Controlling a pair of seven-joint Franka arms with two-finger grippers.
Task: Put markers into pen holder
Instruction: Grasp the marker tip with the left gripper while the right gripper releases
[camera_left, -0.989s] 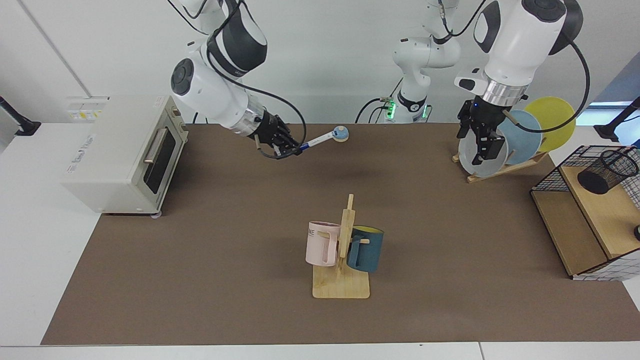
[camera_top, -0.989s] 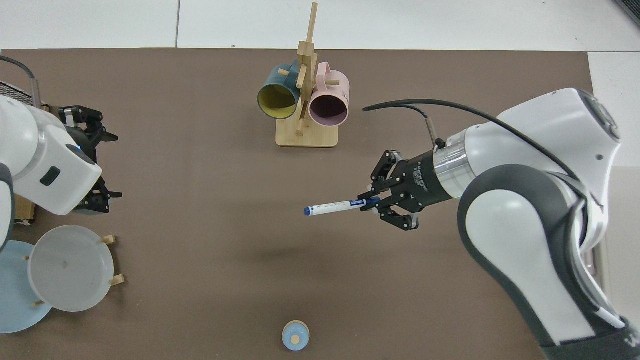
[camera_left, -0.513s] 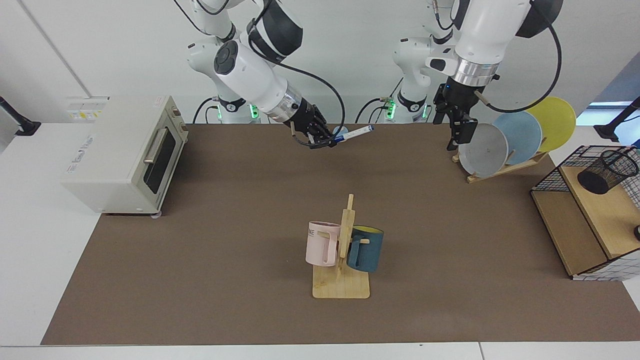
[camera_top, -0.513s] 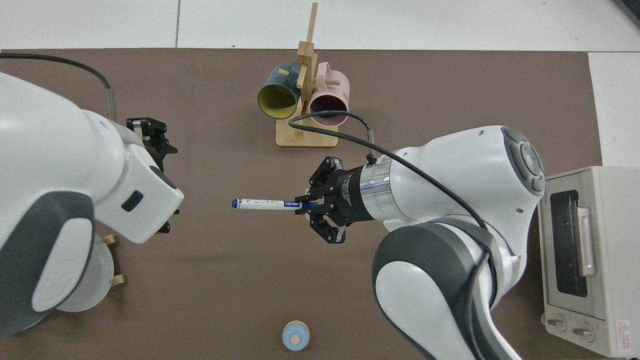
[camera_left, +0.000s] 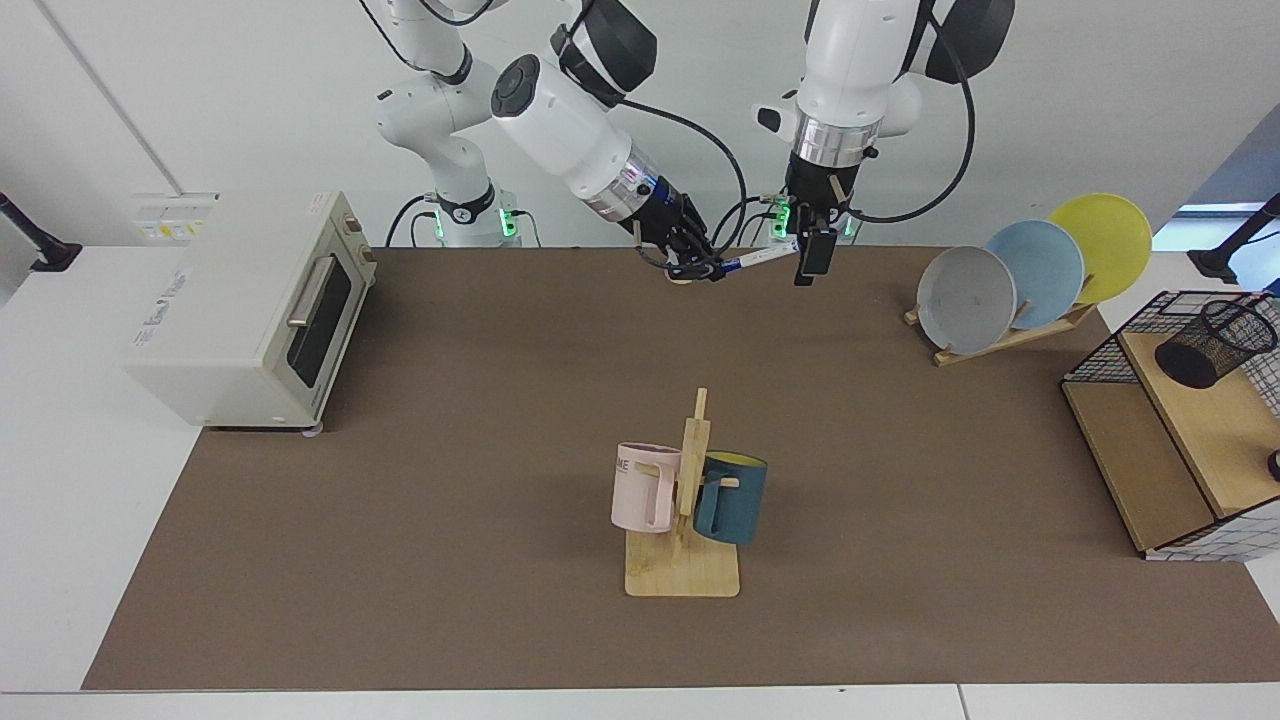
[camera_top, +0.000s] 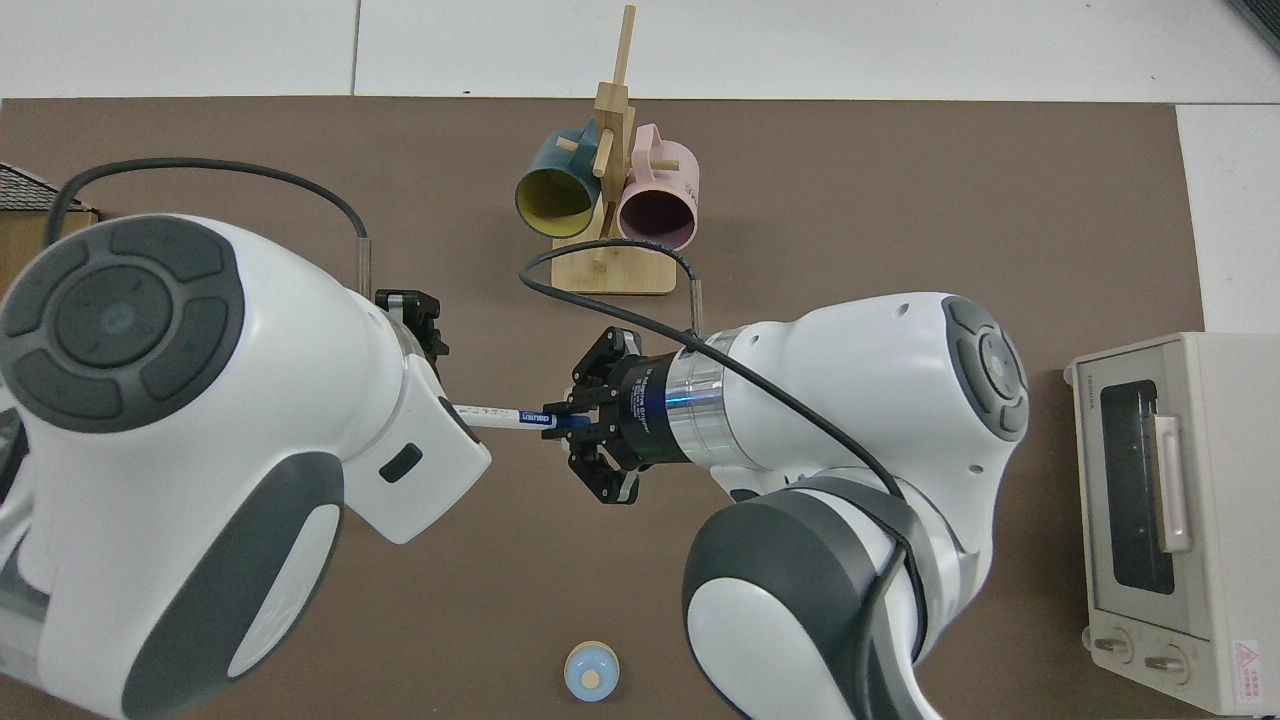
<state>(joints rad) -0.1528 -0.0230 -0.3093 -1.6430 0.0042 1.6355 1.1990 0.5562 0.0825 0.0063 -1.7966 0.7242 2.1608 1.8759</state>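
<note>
Right gripper: I see it pinching the marker by its capped end, high above the brown mat, well behind the mug rack.
Marker: held nearly level in the air, its free end reaching to the left gripper.
Left gripper: it hangs pointing down at the marker's free tip; I cannot tell how its fingers stand.
Pen holder: lying tilted on the wooden shelf of the wire basket, far to the side of the mug rack, well apart from both grippers.
</note>
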